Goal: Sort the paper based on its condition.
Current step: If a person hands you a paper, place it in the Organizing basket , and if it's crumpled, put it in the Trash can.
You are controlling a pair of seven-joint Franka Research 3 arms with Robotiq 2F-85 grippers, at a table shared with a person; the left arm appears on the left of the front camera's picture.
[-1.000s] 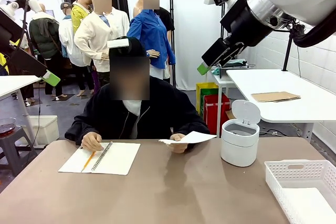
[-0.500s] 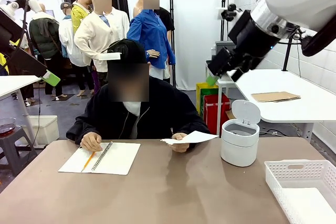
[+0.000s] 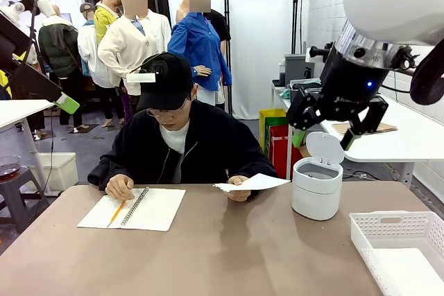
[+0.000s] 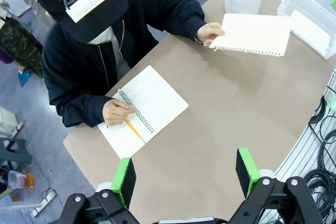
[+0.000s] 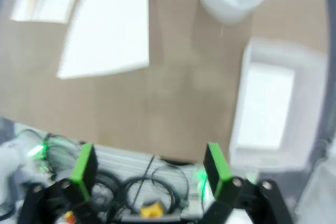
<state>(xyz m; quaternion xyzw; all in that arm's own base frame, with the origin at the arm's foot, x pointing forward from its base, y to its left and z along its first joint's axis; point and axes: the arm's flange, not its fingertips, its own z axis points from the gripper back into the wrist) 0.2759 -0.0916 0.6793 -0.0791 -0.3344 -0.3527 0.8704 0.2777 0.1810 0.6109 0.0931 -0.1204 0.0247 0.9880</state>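
**Both claws spread wide and empty; the paper is in the person's hand**

Your left gripper (image 4: 185, 176) hangs high over the table (image 4: 220, 114). Its green pads sit far apart with nothing between them. Your right gripper (image 3: 322, 140) is also up in the air, pointing down, with its jaws spread wide and holding nothing. Its own wrist view is blurred, but you can still read the clear gap between the pads there.

The paper (image 3: 255, 182) you need to judge is off the table. The person at the far side holds this one flat sheet roughly level, by its edge, in one hand (image 3: 238, 189), just above the tabletop. In the left wrist view you can see its ragged, hole-torn edge, which faces away from the person.

The person's other hand (image 3: 121, 186) rests on an open spiral notebook (image 3: 149, 209). A pencil (image 3: 116, 213) lies on the page just beside that hand.

On your right side, a white bin (image 3: 317, 192) stands on the table near the held sheet, with its lid tipped up. A white slotted basket (image 3: 395, 218) sits at the near right corner, and a second sheet (image 4: 310, 27), flat and white, lies inside it.
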